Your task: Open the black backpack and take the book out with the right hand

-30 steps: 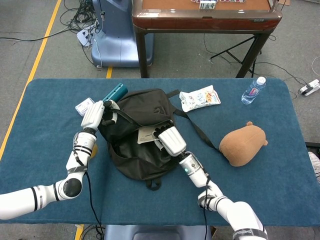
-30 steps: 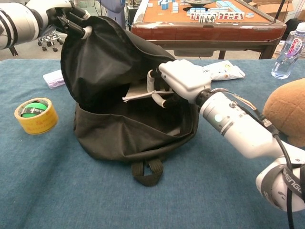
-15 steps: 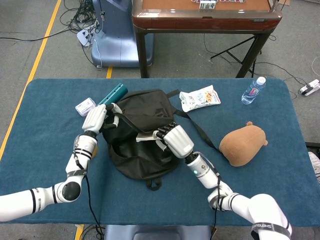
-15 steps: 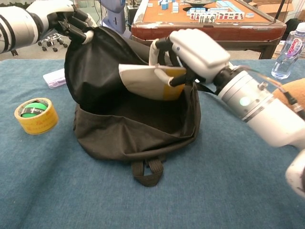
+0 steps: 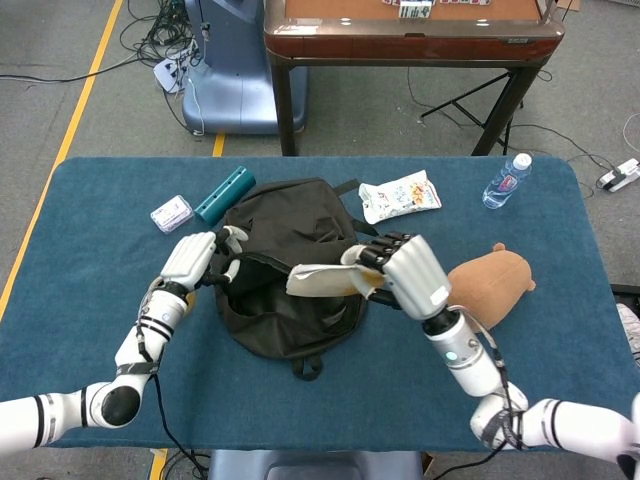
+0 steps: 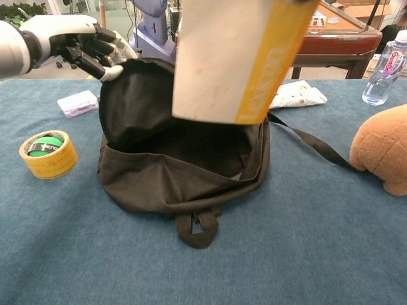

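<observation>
The black backpack (image 5: 285,255) lies open in the middle of the blue table (image 5: 90,200); its mouth (image 6: 191,136) gapes toward me. My left hand (image 5: 195,258) grips the raised flap edge at the bag's left side, also seen in the chest view (image 6: 89,49). My right hand (image 5: 408,272) holds the book (image 5: 325,280) by its right end, lifted above the bag's opening. In the chest view the book (image 6: 235,57) hangs close to the camera, pale cover with a yellow spine, well above the bag. The right hand itself is out of the chest view.
A yellow tape roll (image 6: 48,154) and a small white box (image 6: 77,103) lie left of the bag, a teal tube (image 5: 226,194) behind it. A snack packet (image 5: 398,196), a water bottle (image 5: 507,181) and a brown plush (image 5: 490,288) sit to the right.
My right hand has drawn the book up out of the backpack and rightward, toward the chest camera. The left hand has dropped lower and nearer, still holding the flap.
</observation>
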Tool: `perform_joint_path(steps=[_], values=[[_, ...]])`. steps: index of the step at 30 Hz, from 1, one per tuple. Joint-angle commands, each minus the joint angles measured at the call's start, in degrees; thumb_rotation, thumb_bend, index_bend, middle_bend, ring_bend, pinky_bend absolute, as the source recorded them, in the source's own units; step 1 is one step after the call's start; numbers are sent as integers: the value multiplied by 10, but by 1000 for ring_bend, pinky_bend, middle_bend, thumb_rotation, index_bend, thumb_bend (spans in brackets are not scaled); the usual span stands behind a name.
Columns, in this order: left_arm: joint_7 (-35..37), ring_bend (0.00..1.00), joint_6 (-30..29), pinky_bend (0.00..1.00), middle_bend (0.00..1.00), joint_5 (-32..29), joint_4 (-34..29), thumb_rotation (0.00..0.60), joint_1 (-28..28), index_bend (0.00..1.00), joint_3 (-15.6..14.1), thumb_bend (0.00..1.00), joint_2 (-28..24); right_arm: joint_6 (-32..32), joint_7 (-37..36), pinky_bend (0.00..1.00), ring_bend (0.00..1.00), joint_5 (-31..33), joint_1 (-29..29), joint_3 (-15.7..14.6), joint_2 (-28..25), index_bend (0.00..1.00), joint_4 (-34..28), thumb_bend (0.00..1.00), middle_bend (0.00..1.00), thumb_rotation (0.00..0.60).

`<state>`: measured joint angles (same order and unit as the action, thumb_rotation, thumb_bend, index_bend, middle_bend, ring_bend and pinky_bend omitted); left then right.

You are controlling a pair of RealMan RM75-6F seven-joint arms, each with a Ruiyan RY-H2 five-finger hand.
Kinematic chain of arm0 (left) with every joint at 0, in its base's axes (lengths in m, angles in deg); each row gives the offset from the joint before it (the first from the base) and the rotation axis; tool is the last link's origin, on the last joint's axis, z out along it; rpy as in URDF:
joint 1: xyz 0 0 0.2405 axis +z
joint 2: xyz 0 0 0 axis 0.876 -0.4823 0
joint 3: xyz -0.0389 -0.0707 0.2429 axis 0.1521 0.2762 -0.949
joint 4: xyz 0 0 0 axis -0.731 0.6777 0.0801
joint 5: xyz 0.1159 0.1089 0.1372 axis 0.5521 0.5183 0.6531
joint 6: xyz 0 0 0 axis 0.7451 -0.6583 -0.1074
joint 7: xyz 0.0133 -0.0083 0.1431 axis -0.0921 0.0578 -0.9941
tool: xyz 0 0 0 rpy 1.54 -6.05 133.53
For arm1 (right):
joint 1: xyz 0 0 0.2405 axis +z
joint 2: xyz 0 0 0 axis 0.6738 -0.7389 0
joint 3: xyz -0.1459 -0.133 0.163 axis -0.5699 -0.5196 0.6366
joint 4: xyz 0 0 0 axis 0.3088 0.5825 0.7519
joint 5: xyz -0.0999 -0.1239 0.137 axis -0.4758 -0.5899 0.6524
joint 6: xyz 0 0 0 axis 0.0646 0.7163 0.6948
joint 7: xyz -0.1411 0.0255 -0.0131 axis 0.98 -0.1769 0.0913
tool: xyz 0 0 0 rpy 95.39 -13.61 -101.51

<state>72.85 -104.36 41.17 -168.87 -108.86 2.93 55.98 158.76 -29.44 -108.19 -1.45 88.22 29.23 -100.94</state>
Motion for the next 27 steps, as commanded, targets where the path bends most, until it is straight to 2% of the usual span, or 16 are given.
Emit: perform_joint_path(steps=[1,7,11,16,20,23,27], values=[[-5,366,-12,344,372,42,-30,600,23,272,-25,416,-29,10,-1,698,671,18,-37,13,-61,876,-53,481,681,600],[-7,331,-13,334,328,78,-66,600,48,154,-53,356,-75,1,-13,698,671,50,-62,19,-91,876,-45,481,681,600],[5,330,-20,332,322,104,-83,600,65,136,-63,339,-98,-11,-18,698,671,76,-62,36,-87,876,-7,481,680,600],[23,330,-27,332,320,130,-90,600,81,133,-67,332,-116,-40,-22,698,671,94,-46,50,-60,876,71,480,679,600],[39,330,-23,332,320,132,-85,600,90,134,-70,331,-124,-57,-66,698,671,107,-42,60,-54,876,100,479,679,600],[50,330,-18,332,320,131,-79,600,94,134,-69,331,-128,-59,-36,698,670,103,-37,60,-42,876,137,477,679,600],[59,330,-17,332,320,133,-77,600,97,134,-67,332,-130,-101,-44,698,671,121,-21,58,-15,876,181,473,679,600]])
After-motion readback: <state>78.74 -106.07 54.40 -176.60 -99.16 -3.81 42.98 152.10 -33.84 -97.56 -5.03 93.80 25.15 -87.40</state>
